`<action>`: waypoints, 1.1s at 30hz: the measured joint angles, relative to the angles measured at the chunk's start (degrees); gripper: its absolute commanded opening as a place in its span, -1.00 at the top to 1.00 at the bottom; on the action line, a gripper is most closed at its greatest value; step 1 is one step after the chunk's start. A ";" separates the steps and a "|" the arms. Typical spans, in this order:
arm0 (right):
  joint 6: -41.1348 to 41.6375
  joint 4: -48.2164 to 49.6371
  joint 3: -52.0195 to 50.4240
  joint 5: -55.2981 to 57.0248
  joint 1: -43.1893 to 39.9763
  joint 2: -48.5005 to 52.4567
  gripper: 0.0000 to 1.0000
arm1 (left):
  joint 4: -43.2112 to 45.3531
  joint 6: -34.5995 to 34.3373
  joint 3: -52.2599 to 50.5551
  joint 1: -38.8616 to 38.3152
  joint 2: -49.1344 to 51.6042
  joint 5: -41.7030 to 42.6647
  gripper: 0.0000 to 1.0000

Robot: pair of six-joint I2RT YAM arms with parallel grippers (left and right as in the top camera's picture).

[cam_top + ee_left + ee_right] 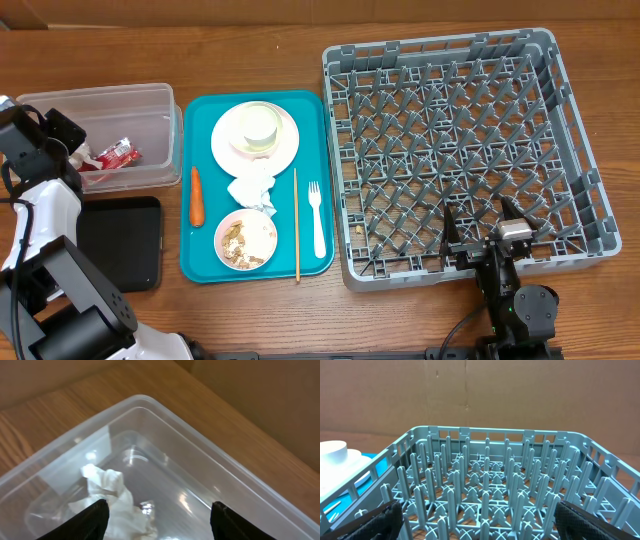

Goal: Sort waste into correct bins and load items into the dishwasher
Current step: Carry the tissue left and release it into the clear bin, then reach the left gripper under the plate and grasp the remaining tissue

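Left gripper [157, 522] over clear tub [210, 455], fingers apart, nothing between them. Below: crumpled white napkin [112, 497] on tub floor, red packet [120, 153] beside it. Right gripper [480, 527] at near edge of grey rack [470, 150], fingers wide apart. Second napkin [250, 190], orange carrot [196, 195], scrap-filled bowl [245, 238] on teal tray [200, 262].

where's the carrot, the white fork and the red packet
carrot [197, 196], overhead view, middle of its body
white fork [318, 226], overhead view, on its handle
red packet [122, 153], overhead view, middle of the foil
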 measured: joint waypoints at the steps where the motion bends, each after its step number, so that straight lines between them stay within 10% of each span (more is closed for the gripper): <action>1: 0.02 0.04 0.00 -0.02 0.00 0.00 -1.00 | -0.35 -0.04 0.00 0.00 -0.61 1.09 -0.35; 18: 0.02 0.04 0.00 0.00 0.00 0.00 -1.00 | -42.40 -4.37 0.83 -11.02 -25.33 28.35 -0.57; 33: 0.02 0.02 0.00 0.00 0.00 0.00 -1.00 | -53.77 3.02 0.66 -36.92 -23.69 14.34 -0.39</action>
